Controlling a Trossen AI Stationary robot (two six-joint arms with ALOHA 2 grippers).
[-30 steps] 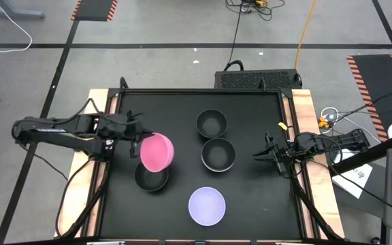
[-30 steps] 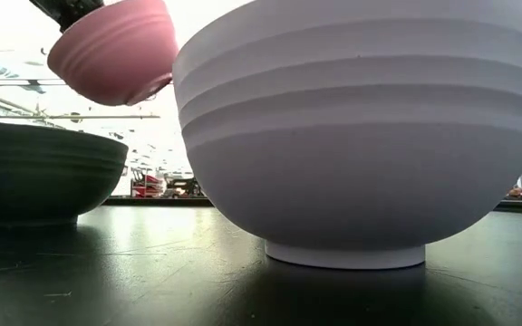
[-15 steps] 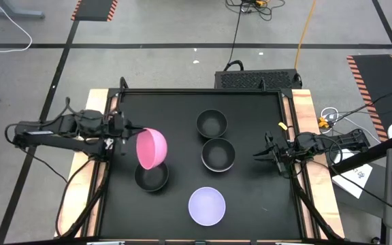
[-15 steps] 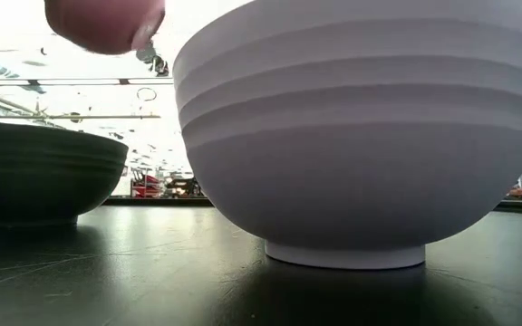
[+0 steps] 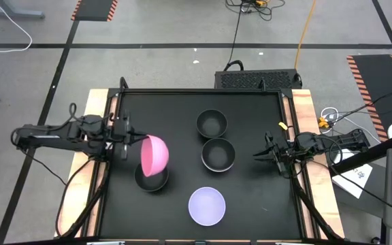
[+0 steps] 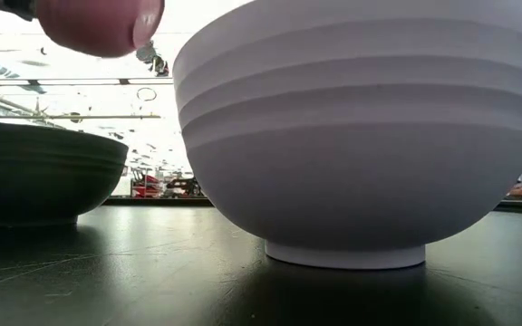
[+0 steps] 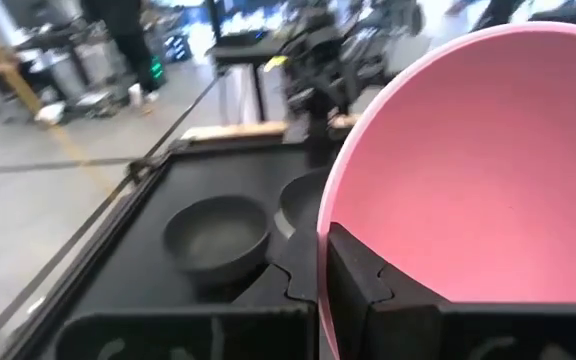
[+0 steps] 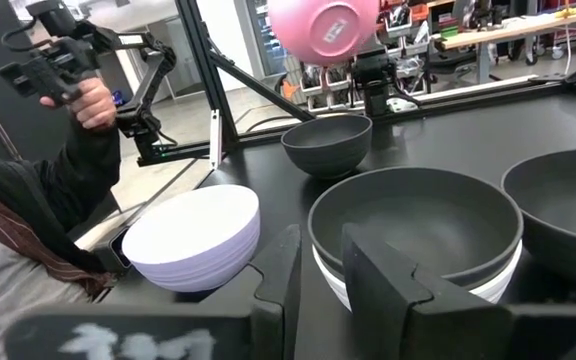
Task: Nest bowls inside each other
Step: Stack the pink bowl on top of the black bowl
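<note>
My left gripper (image 5: 139, 141) is shut on the pink bowl (image 5: 154, 155), which hangs tipped on its side over a black bowl (image 5: 151, 180) on the table's left half. The low view shows the pink bowl (image 6: 98, 23) high above that black bowl (image 6: 43, 172). A second black bowl (image 5: 211, 123) stands near the centre. A third black bowl (image 5: 218, 154) sits nested in the white bowl (image 8: 330, 276). The lavender bowl (image 5: 206, 205) stands near the front edge. My right gripper (image 5: 261, 155) waits open by the right edge, touching nothing. My left gripper pinches the pink bowl's rim (image 7: 324, 240), one finger (image 7: 373, 290) inside the bowl and the other outside. The fingers come level from the table's left. The bowl is lifted clear and tipped on its side, its foot (image 8: 333, 22) turned toward the table's right.
The black table mat has a raised frame (image 5: 288, 122) along its edges. Bare mat lies at the far left corner and along the near left. A person (image 8: 38, 210) holding a device stands beyond the table in the right wrist view.
My left gripper drew back a little toward the table's left edge, rose and turned. The pink bowl went up with it and tipped from mouth-up further onto its side, staying over the left black bowl.
</note>
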